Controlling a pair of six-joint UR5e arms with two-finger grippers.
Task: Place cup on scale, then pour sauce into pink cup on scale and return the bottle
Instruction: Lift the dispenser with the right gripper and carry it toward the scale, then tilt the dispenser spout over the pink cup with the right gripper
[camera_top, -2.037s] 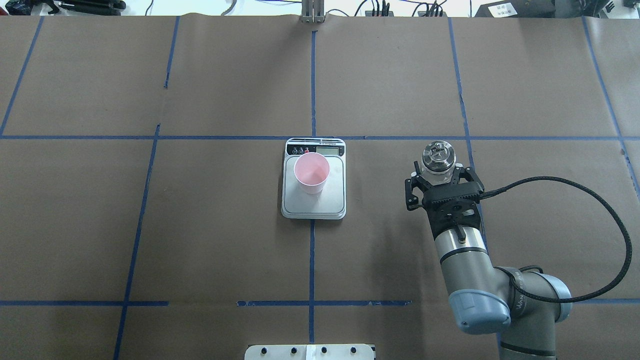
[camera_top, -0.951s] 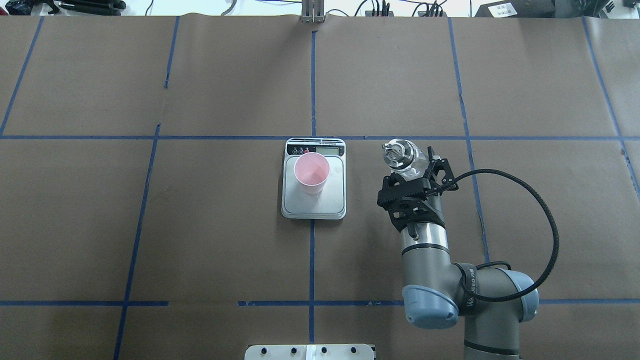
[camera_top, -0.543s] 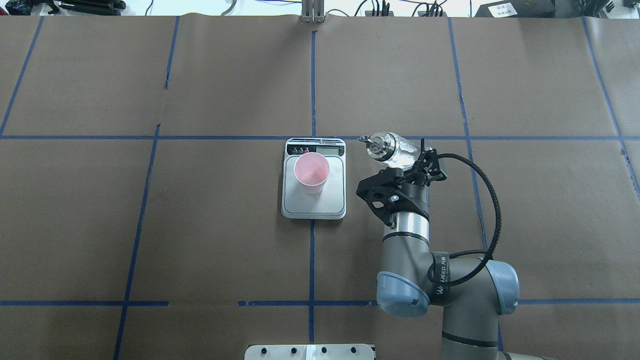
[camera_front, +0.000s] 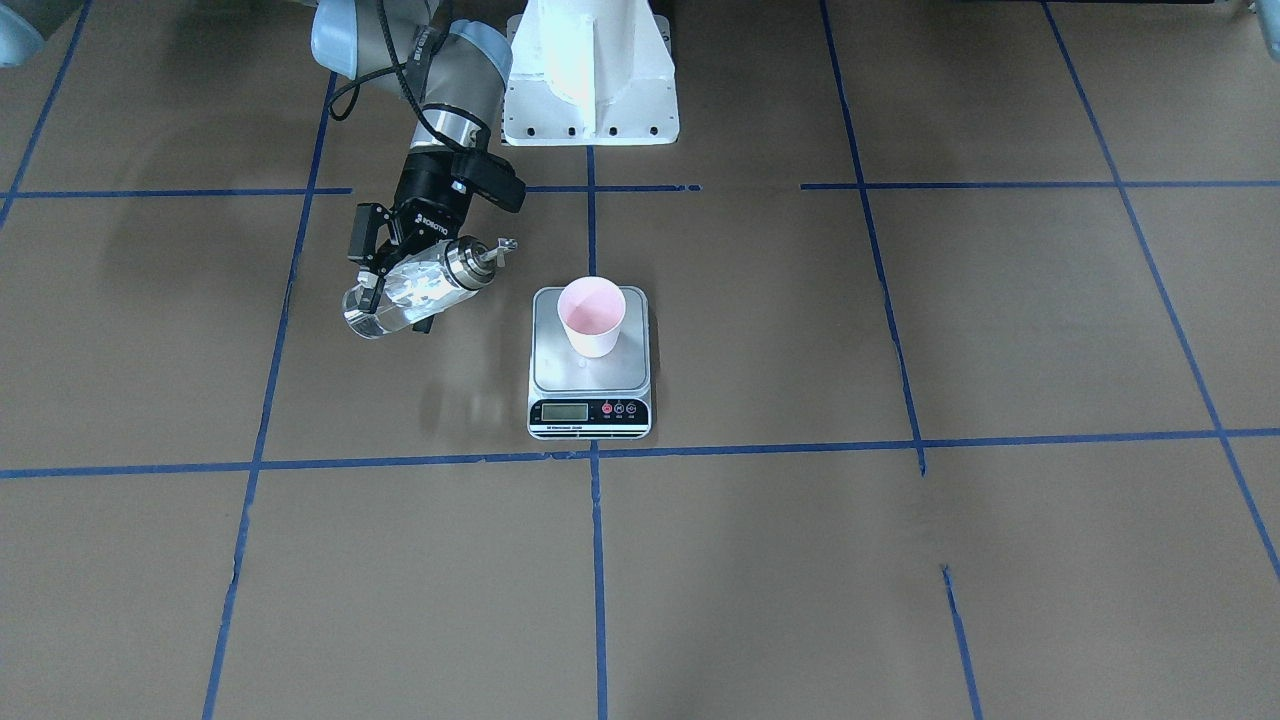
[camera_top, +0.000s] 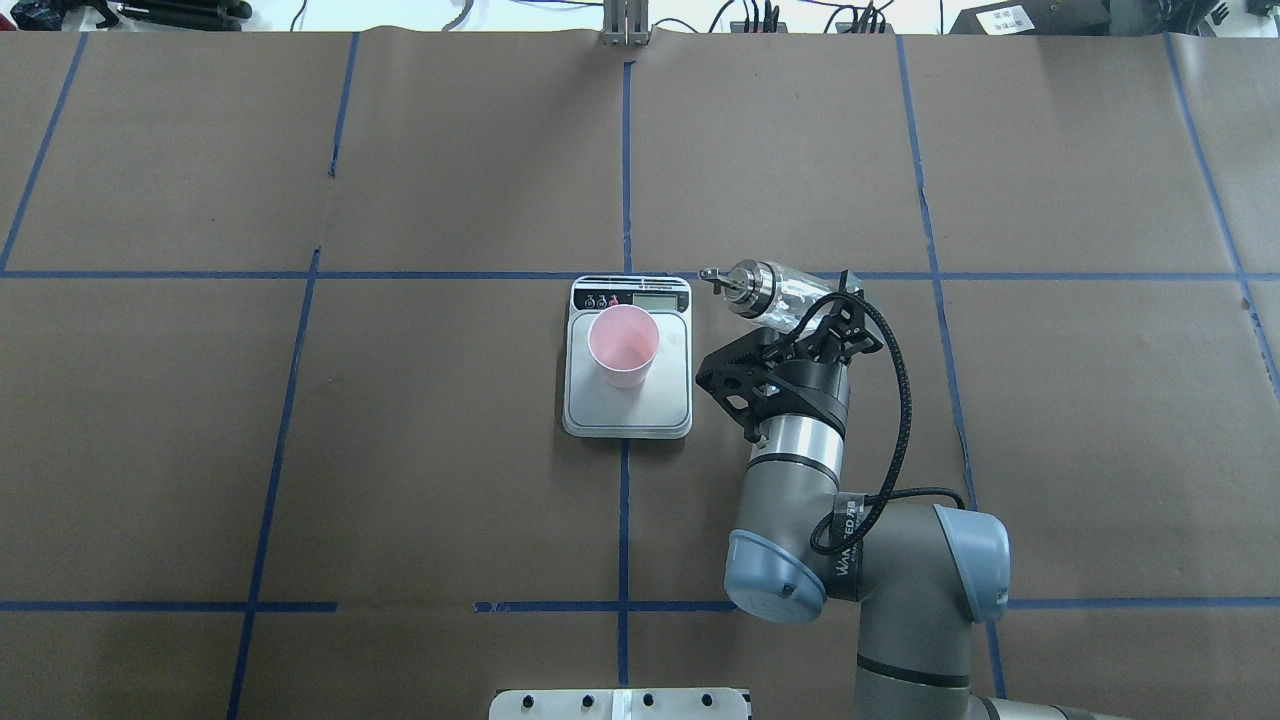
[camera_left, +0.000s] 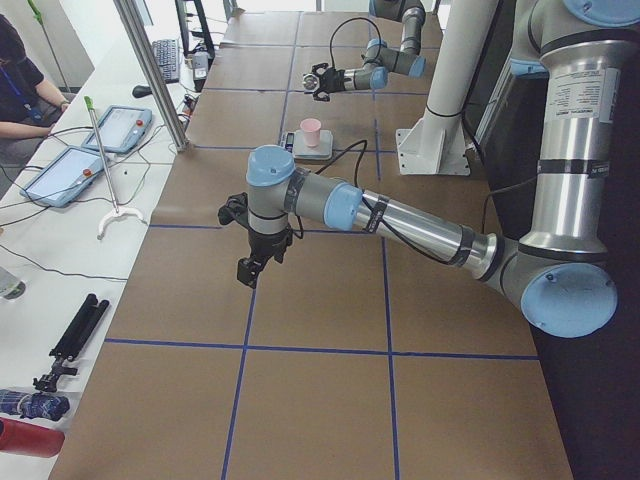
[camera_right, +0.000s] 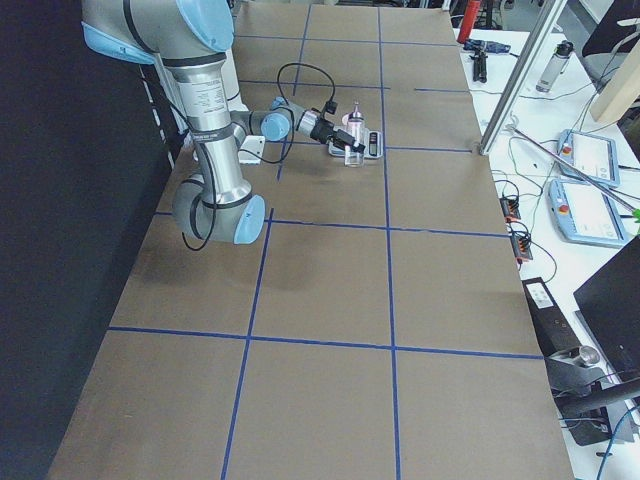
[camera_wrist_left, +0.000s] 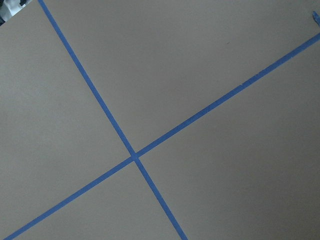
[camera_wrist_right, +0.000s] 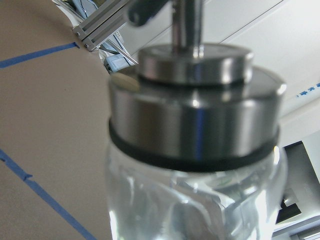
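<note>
Brown paper covers the worktop (camera_top: 450, 180), and blue tape (camera_top: 623, 150) divides it into large rectangles. A white pedestal (camera_front: 590, 70) stands at the robot's side. White benches (camera_left: 60, 240) run along the far side, carrying grey pendants (camera_left: 115, 128), a keyboard (camera_left: 168, 58) and loose cables. An aluminium post (camera_left: 150, 70) rises at the edge, and a person (camera_left: 20, 80) sits at the far corner.

The scale (camera_top: 640, 410) lies flat on the centre tape line, with the cup (camera_top: 623, 346) upright on its plate. The right gripper (camera_top: 815, 318) is clamped on the body of the bottle (camera_top: 775, 290). It holds the bottle off the worktop and tilted almost level, just beside the scale on the robot's right. The spout points toward the scale's display end and is apart from the cup. The clear sauce (camera_wrist_right: 195, 210) shows through the glass under the metal collar.

The left gripper (camera_left: 252, 268) hangs over a tape crossing, well apart from the scale. I cannot tell whether it is open or closed.

White letters on the right gripper's body read "ROBOTIQ" in the front view. A strap (camera_top: 848, 520) on the right arm bears white lettering that is only partly legible. The scale's display (camera_front: 564, 411) is too small to read, and red buttons (camera_front: 618, 408) sit beside it.
</note>
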